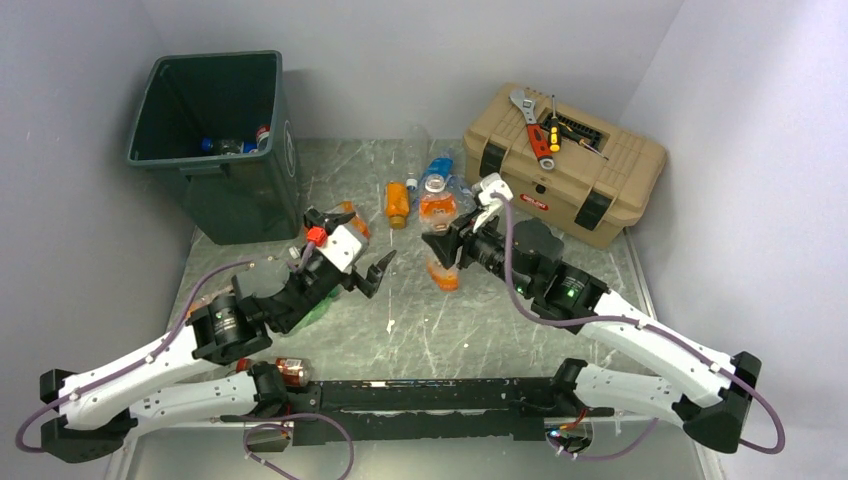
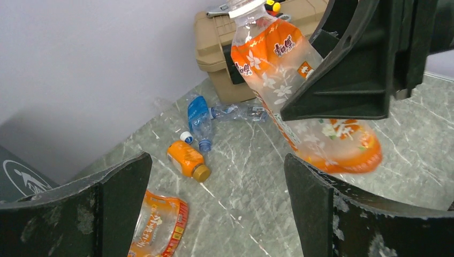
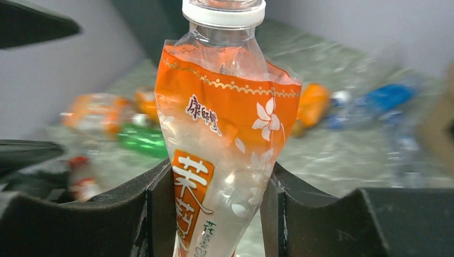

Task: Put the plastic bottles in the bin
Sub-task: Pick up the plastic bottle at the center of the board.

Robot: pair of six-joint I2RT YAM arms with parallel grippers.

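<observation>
From above, the right gripper (image 1: 440, 245) is clamped on an orange-labelled bottle (image 1: 444, 272) mid-table, well apart from the bin (image 1: 240, 200). Left wrist view: the left gripper (image 2: 217, 160), jaws wide apart. Right wrist view: fingers (image 3: 134, 214) pinch the bottle's waist

Two white-shelled arms (image 1: 150, 362) with black joint housings trail purple cables (image 1: 507, 245), with a red knob (image 1: 316, 235) at ten o'clock of the white wrist block (image 1: 343, 246) behind the left gripper (image 2: 217, 160), whose black fingers (image 2: 107, 214) look scuffed.

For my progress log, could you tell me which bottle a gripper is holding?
The uncapped, orange-labelled bottle, clamped by the right gripper; the others lie loose.
</observation>
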